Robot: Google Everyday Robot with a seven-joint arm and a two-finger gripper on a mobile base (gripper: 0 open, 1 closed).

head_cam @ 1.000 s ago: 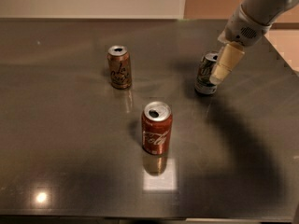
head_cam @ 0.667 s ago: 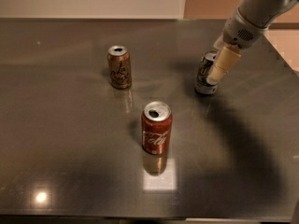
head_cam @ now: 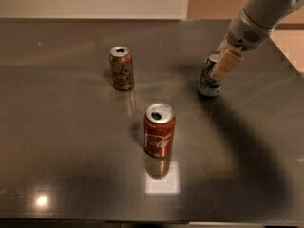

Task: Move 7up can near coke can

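Note:
The 7up can [head_cam: 207, 83] stands upright on the dark table at the right, white-silver with a green band near its base. My gripper [head_cam: 216, 69] comes down from the upper right and is at the can's upper part, partly covering its right side. The coke can [head_cam: 159, 130] stands upright in the middle front of the table, red with white script and an opened silver top. It is well apart from the 7up can, to its lower left.
A tan-gold can with dark script [head_cam: 121, 68] stands upright at the left back. The dark glossy table [head_cam: 71, 141] has its right edge [head_cam: 287, 63] close behind my arm and its front edge along the bottom.

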